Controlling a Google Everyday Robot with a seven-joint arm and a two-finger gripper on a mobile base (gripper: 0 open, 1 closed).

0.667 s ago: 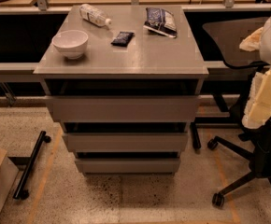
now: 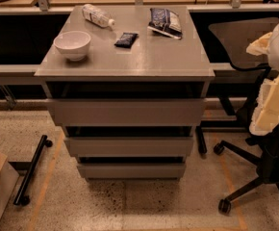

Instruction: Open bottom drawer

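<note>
The grey cabinet [image 2: 130, 66] stands in the middle with three flat, handle-less drawer fronts. The bottom drawer [image 2: 131, 171] is the lowest and narrowest-looking front, just above the floor, and sits shut, in line with the two above it. The middle drawer [image 2: 129, 147] and the top drawer [image 2: 126, 112] are also shut. My gripper [image 2: 273, 105], a white and cream shape at the right edge, hangs to the right of the cabinet at a height above the cabinet top, well apart from the bottom drawer.
On the cabinet top lie a white bowl [image 2: 72, 44], a plastic bottle [image 2: 97, 15], a small dark packet [image 2: 126, 39] and a blue snack bag [image 2: 165, 22]. A black office chair [image 2: 255, 143] stands at the right. A black bar on wheels [image 2: 31, 170] lies on the floor at the left.
</note>
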